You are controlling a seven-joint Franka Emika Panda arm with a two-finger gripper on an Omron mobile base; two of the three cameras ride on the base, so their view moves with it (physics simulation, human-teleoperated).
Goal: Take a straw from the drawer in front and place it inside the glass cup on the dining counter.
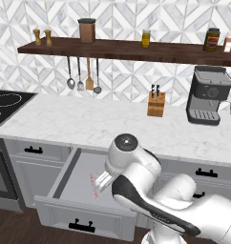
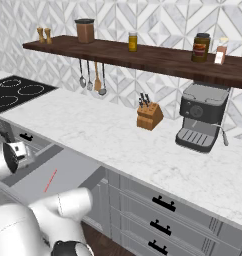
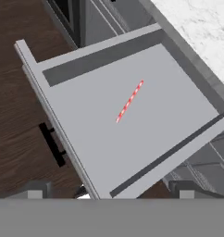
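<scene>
The drawer [image 1: 77,183] [image 2: 68,172] [image 3: 174,106] stands pulled out below the marble worktop, its black bar handle [image 3: 52,144] on the panelled front. One thin red-pink straw [image 3: 129,101] [image 2: 50,181] lies flat on the grey floor of the drawer, near the middle. My gripper [image 3: 109,190] hovers above the drawer's front part, open, with nothing between its fingers. In the left base view the hand [image 1: 103,179] hangs over the drawer and covers part of the straw [image 1: 95,193]. The glass cup and the dining counter are out of view.
A marble worktop [image 1: 89,121] runs behind the drawer, with a knife block [image 1: 156,104] and a coffee machine [image 1: 208,95] on it. A cooktop [image 1: 5,107] lies at left. Utensils [image 1: 84,76] hang under a wooden shelf [image 1: 127,49]. Closed drawers [image 2: 163,202] sit to the right.
</scene>
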